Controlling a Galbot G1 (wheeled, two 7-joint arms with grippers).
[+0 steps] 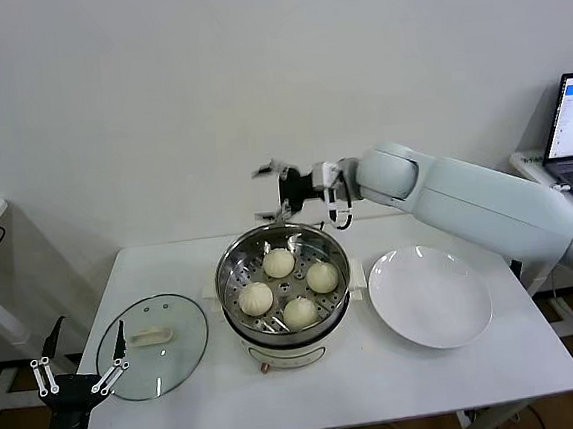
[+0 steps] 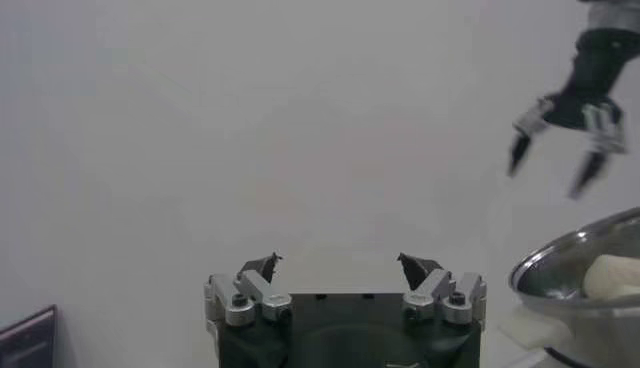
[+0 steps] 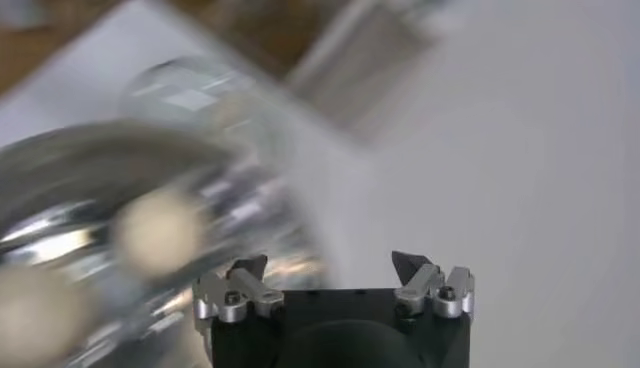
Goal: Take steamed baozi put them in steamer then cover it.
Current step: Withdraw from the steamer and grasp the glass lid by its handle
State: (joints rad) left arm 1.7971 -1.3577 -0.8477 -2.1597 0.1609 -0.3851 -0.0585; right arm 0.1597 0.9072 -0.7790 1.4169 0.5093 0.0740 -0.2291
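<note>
With all four steamed baozi (image 1: 289, 287) seated in the steamer (image 1: 285, 285) just below the wide-open, empty right claw (image 1: 270, 191), the cover (image 1: 153, 345) beside the open, empty left claw (image 1: 80, 376) could slip if gripped off-centre.

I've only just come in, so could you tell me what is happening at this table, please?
All four cream-white pleated baozi sit on the perforated tray inside the round shiny steel steamer. The right gripper hangs open and empty above the pot's far rim. The round clear glass cover lies flat on the table left of the pot, not yet on it. The left gripper is open beside the cover's near-left edge. The white round plate is bare.
</note>
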